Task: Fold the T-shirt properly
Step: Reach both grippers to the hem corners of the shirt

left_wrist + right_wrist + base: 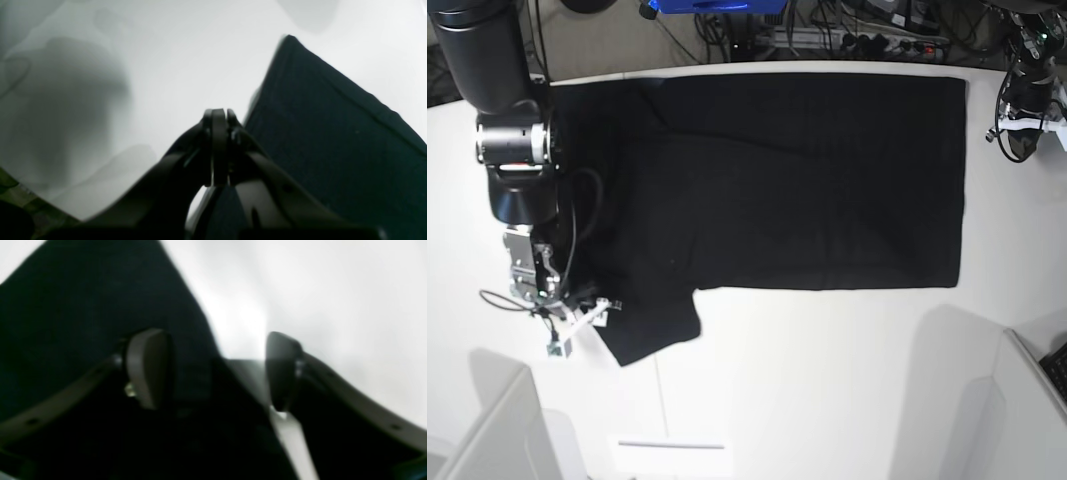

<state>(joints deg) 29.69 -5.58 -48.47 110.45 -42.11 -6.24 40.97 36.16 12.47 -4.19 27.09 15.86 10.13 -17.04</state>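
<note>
The black T-shirt (807, 180) lies spread flat, plain side up, across the far half of the white table (827, 380). One short sleeve (652, 320) sticks out toward the front left. My right gripper (587, 318) is at that sleeve's left edge. In the right wrist view it is open (217, 368): one finger (150, 366) is over the cloth (83, 306), the other over bare table. My left gripper (1019, 130) is off the shirt's right edge. In the left wrist view it is shut (218, 113) with nothing seen between the pads, and a shirt corner (333, 140) lies beside it.
Cables and a power strip (857, 40) run behind the table's far edge, beside a blue object (717, 5). White panels stand at the front left (487, 430) and front right (1027, 400). Bare white tabletop stretches in front of the shirt.
</note>
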